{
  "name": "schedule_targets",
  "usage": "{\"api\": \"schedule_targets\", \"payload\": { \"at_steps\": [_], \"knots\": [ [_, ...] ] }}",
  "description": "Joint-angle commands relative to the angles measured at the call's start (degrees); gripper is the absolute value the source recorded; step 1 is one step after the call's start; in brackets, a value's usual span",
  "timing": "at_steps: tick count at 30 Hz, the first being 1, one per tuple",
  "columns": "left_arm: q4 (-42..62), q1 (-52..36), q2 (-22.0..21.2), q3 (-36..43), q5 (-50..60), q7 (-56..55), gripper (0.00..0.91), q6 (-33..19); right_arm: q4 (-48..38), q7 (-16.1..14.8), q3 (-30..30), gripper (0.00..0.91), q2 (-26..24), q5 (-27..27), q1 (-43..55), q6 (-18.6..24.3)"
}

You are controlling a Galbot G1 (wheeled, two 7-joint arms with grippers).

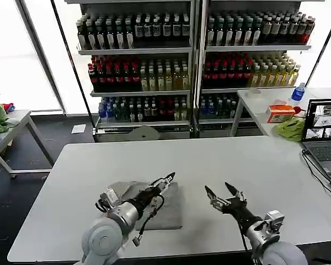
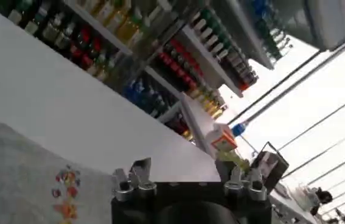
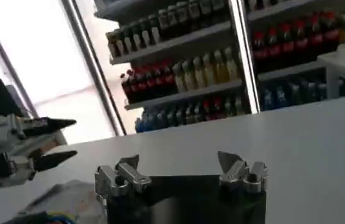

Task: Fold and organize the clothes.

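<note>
One folded gray shirt [image 1: 160, 207] on the main table [image 1: 209, 160]. Two grippers, the left [image 1: 170, 179] over it and the right [image 1: 219, 192] beside it. Three tables total counting the side table [image 1: 16, 124] and the back one [image 1: 265, 107]. Two drink shelves [image 1: 138, 66], bottles too many to count. One laptop [image 1: 324, 132], two green cloths [image 1: 291, 128], one orange box [image 1: 280, 114].

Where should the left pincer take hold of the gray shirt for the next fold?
Probably the gray shirt's far right corner, coming from above. It lies flat and already folded on the white table, so only an edge or corner offers a pinch. The left pincer hovers open by that corner; the right pincer is open beside it.
</note>
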Motion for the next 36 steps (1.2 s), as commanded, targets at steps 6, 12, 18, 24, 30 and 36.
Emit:
{"api": "schedule_targets", "payload": {
  "at_steps": [6,12,18,24,30,36],
  "knots": [
    [-6.9,5.9,4.4,-19.9,8.4,9.5,0.907,-2.8,-6.2,9.2,-23.0,0.907,-5.3,18.1,12.6,-5.9],
    [-8.5,9.5,3.8,-21.7,8.0,8.6,0.907,-3.1,-9.7,8.5,-24.6,0.907,-3.0,20.2,13.4,-3.0],
    [-9.4,12.4,3.5,-22.9,8.0,8.5,0.907,-3.3,-14.9,8.2,-25.3,0.907,0.4,21.8,15.5,-0.4],
    [-9.8,12.2,3.0,-22.4,8.0,7.7,0.907,-3.2,-17.5,8.0,-24.4,0.524,4.1,26.8,17.2,1.2],
    [-9.9,12.1,2.4,-22.3,8.1,7.5,0.907,-3.0,-19.3,8.5,-25.1,0.000,7.4,28.6,18.9,1.1],
    [-10.6,13.0,2.5,-23.0,8.1,7.8,0.907,-3.0,-18.4,8.4,-25.0,0.000,8.6,31.1,18.4,0.8]
  ]
}}
